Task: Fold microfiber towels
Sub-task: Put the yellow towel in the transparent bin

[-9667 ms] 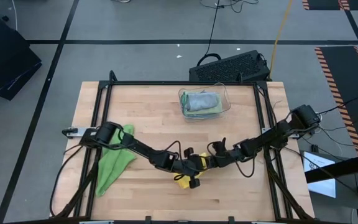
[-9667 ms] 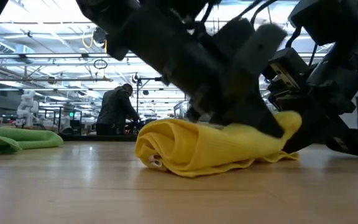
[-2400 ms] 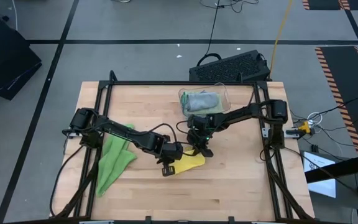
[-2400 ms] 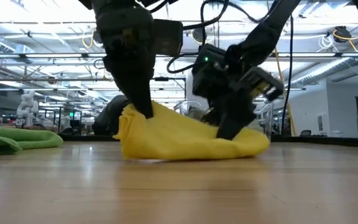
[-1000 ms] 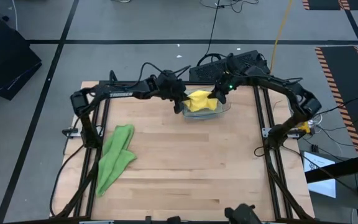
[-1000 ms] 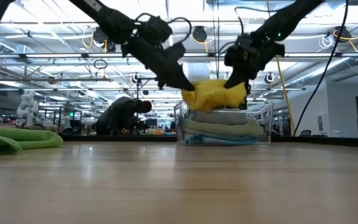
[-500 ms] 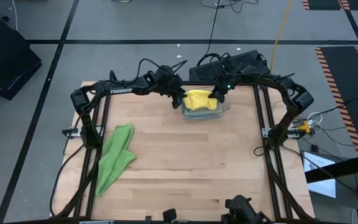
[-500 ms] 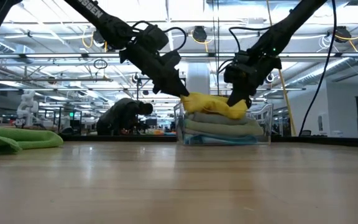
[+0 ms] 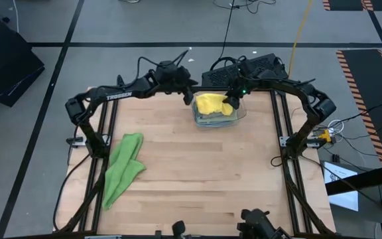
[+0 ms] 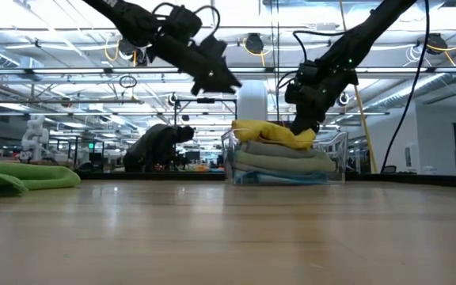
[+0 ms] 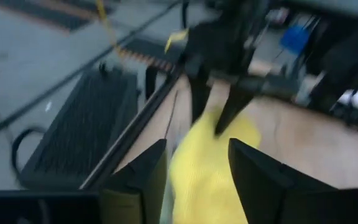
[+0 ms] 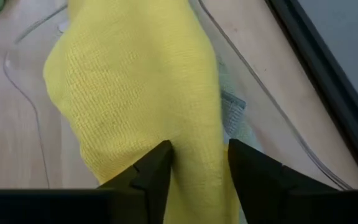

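High view gives you the layout: the yellow towel lies folded on top of the stack in the clear plastic bin, which sits at the middle of the bench's far edge. The right gripper sits right over the towel's right end, close to the bin's rim. The right wrist view shows its fingers spread, with yellow cloth between them and no pinch on it, so you should read that hand as released. The left gripper hangs just off the bin's left rim, above the far edge, and in the low view it stands well clear of the towel, higher than the right one. Its fingers are parted too and hold nothing, as the left wrist view shows.

What your next move likely turns on is the yellow towel in the bin. The bright green towel lies crumpled along the bench's left edge, its long axis running from far to near, well apart from both grippers. Your left arm is the nearer one by its base; the right must cross the whole bench to reach it. When you later go for it, lift both hands straight up before you swing, since the bin's walls stand close on either side of the right fingers. The middle of the bench between bin and green towel is bare wood, so you have plenty of room to spread the cloth there.
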You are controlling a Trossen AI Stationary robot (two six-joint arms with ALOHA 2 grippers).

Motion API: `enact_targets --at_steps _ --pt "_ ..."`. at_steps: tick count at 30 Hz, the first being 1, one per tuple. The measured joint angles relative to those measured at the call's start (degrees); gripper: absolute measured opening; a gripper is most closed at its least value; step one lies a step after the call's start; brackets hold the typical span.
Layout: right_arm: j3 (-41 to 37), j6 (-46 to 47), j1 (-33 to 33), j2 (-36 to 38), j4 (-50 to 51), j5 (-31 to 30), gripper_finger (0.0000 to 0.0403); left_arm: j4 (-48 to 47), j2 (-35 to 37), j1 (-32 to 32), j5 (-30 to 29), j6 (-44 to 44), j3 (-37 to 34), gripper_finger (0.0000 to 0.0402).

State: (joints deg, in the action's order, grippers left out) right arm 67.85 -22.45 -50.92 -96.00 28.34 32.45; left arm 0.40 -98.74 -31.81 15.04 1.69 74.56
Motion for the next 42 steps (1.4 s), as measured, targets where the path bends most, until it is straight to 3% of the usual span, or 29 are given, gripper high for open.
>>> enact_targets --at_steps 5,11,19,25,30,34,37,42 --pt "0.0 -0.8 0.0 2.9 0.7 -2.5 0.0168 8.3 -3.4 2.7 -0.2 0.7 0.0 0.0128" --pt "0.0 -1.3 0.0 7.4 0.2 -2.7 0.0190 10.2 -8.5 3.9 -8.5 0.5 0.0 0.0065" --pt "0.0 9.8 0.4 10.5 -1.0 -4.3 0.0197 8.5 -13.6 3.4 -3.3 3.2 -0.1 0.0006" --pt "0.0 17.7 6.0 11.1 -0.1 1.0 0.0148 9.3 -12.6 3.5 -7.1 3.0 -0.1 0.0014" --pt "-1.0 19.1 10.8 10.6 -2.9 0.3 0.0076 11.5 -8.7 2.2 -11.1 4.0 0.0 0.0018" --pt "-5.7 21.7 11.6 9.9 -7.6 -4.1 0.0016 13.0 -6.5 1.7 -9.4 7.8 0.0 0.0004" --pt "-10.7 21.9 11.0 9.8 -14.2 -9.0 0.0007 13.2 -6.3 2.3 -6.0 9.4 0.0 0.0006" --pt "-16.8 23.5 9.3 8.9 -23.1 -9.6 0.0012 8.7 -10.5 4.4 -4.0 7.6 0.0 0.0022"
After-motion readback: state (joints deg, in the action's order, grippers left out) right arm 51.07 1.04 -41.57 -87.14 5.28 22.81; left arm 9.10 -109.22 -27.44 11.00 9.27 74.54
